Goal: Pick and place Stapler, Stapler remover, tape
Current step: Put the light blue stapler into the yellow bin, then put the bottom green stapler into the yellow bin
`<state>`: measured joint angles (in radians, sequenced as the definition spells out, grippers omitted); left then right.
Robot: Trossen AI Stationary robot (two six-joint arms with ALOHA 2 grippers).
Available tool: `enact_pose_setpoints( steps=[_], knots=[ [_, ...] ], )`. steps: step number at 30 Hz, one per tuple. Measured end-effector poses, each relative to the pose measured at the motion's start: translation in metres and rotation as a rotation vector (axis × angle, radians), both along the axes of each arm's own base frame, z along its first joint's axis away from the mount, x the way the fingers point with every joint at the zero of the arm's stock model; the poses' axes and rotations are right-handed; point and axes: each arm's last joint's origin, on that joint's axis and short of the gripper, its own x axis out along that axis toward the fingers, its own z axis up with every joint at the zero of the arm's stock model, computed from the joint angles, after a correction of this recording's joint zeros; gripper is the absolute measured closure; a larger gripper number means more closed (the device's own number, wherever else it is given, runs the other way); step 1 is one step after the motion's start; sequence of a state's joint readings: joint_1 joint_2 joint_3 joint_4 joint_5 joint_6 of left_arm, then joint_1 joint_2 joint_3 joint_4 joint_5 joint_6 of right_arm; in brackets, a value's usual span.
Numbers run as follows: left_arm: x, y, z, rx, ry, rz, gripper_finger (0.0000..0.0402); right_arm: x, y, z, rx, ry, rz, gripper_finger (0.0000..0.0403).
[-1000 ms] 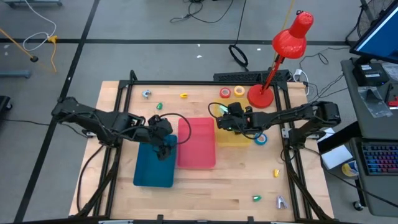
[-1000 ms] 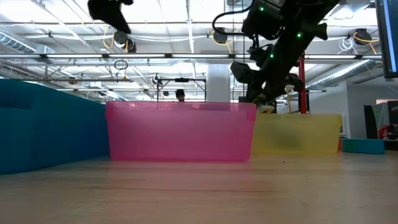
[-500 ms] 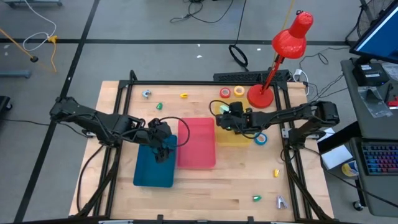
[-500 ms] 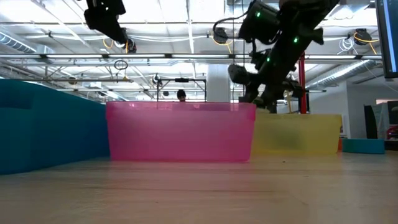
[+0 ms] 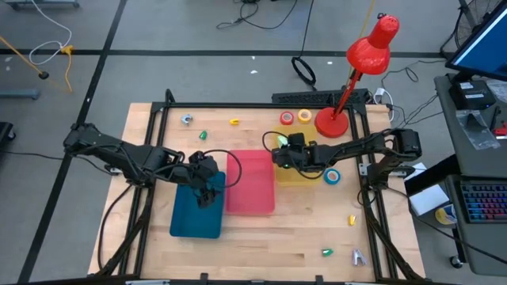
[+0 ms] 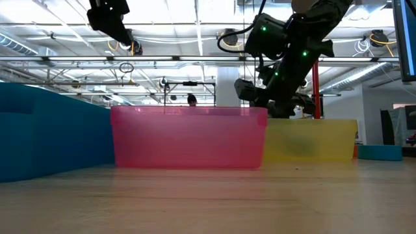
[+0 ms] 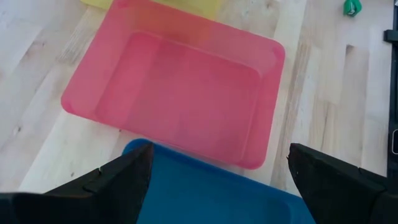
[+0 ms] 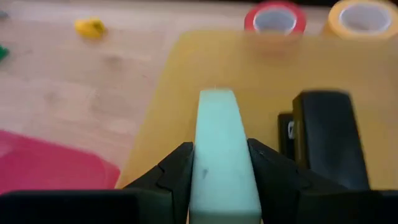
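Right end effector is where my attention sits: its two dark fingers are closed snugly on a pale mint-green stapler, which sticks out forward between them. From above, that end effector hangs over the left edge of the translucent yellow plastic tray, close to the seam with the pink plastic tray. A black stapler-like block already lies in the yellow tray, just right of the mint one.

I judge the step in hand to be setting the stapler down in the yellow tray. To do it well I would shift a little right so the load is clearly inside the wall rather than above the rim, then lower until it is close to the tray floor before spreading the fingers, so it neither bounces nor lands on the black block. I would keep it parallel to that block.

Left end effector waits above the blue plastic tray, fingers spread wide and holding nothing.

On the desk, the red tape roll and yellow tape roll lie just beyond the yellow tray's far edge, and a blue tape roll rests at its right side.
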<state>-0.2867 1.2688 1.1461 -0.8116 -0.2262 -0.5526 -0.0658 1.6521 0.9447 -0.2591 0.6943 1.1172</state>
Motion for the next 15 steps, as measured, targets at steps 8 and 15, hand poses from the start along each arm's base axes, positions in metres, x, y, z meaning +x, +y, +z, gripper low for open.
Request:
enact_pose_setpoints(
  steps=[8, 15],
  knots=[
    [0.0001, 0.0000, 0.0001, 0.002, 0.000, -0.003, 0.0036, 0.0005, 0.0010, -0.0008, 0.040, -0.001, 0.025, 0.0242],
    [0.0001, 0.0000, 0.0002, 0.001, -0.001, -0.002, 0.0036, -0.0001, 0.0016, 0.0030, 0.051, -0.002, 0.055, 0.0228]
  ],
)
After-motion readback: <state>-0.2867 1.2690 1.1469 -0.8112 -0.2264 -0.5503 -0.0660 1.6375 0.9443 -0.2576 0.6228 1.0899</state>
